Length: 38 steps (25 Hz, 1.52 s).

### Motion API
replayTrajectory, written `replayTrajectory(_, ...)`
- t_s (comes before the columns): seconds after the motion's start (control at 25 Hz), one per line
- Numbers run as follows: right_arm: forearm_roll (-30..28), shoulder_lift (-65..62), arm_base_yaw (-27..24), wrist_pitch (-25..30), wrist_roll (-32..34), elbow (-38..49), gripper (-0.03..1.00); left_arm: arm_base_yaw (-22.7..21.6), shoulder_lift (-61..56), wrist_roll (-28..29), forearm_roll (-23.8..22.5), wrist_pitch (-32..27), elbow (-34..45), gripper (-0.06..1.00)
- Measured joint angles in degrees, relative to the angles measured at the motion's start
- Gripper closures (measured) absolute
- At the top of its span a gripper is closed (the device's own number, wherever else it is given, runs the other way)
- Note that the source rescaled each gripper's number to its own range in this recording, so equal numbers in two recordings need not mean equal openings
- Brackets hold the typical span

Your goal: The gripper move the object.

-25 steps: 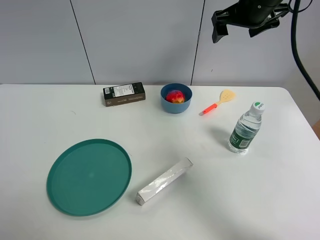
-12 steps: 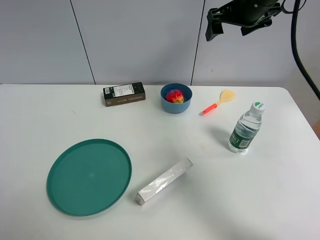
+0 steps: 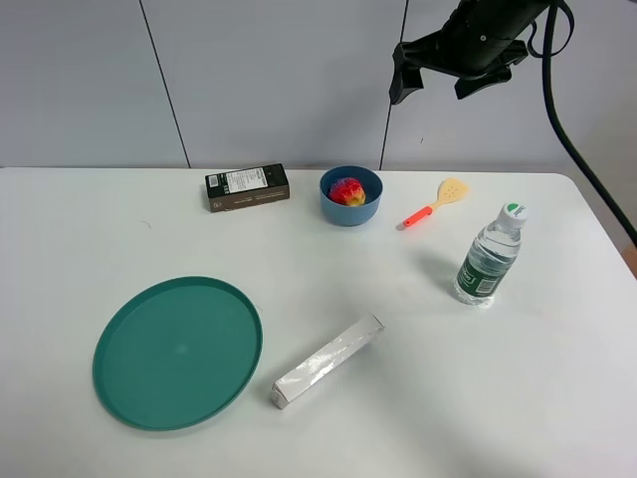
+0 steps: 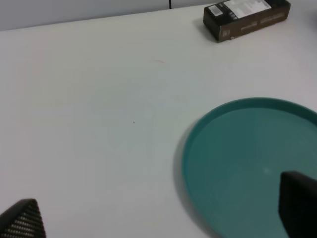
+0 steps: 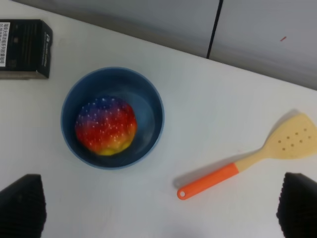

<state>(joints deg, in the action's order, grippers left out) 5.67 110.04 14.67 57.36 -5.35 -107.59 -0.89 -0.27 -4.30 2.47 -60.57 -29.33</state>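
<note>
The object [image 3: 346, 191] is sitting inside the blue bowl [image 3: 338, 213] at the far side of the table [image 3: 100, 229], and nothing is touching it. In the right wrist view we're reading red, yellow and purple patches and a bumpy surface. The right tool [image 3: 434, 84] is hanging high, up and to the right of the bowl in the high view and well apart from it. Its fingers [image 5: 20, 208] are standing wide at both edges of the wrist view, so we're calling it released and carrying nothing. The left tool [image 4: 158, 213] is also standing released and empty, hovering by the teal plate [image 3: 177, 352]. We're seeing a black box [image 3: 247, 187] just left of the bowl and an orange-handled spatula [image 3: 435, 204] just right of it. A water bottle [image 3: 490, 257] is standing upright further right. A long silver box [image 3: 327, 360] is lying near the plate, not touching it.
</note>
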Motion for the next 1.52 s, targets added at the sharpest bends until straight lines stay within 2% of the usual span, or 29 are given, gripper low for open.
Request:
replayTrajectory(0.28,-5.3,-1.2,-0.1,5.4,1.7,0.0,0.17,0.0,0.0,0.0,0.0,0.0,0.0,-0.06)
replayTrajectory(0.48,-6.5,-3.7,-1.3,7.3,2.0,0.0,0.17,0.0,0.0,0.0,0.0,0.0,0.0,-0.06)
replayTrajectory(0.64,-7.4,-5.9,-3.4,11.2,2.0,0.0,0.17,0.0,0.0,0.0,0.0,0.0,0.0,-0.06)
replayTrajectory(1.04,-8.1,-14.4,-9.1,12.4,2.0,0.4,0.17,0.0,0.0,-0.1,0.0,0.0,0.0,-0.06)
replayTrajectory(1.32,-8.1,-24.5,-11.1,12.5,2.1,8.7,0.17,0.0,0.0,-0.1,0.0,0.0,0.0,-0.06)
replayTrajectory(1.52,-8.1,-35.2,-14.3,11.1,2.0,20.0,0.17,0.0,0.0,-0.1,0.0,0.0,0.0,-0.06)
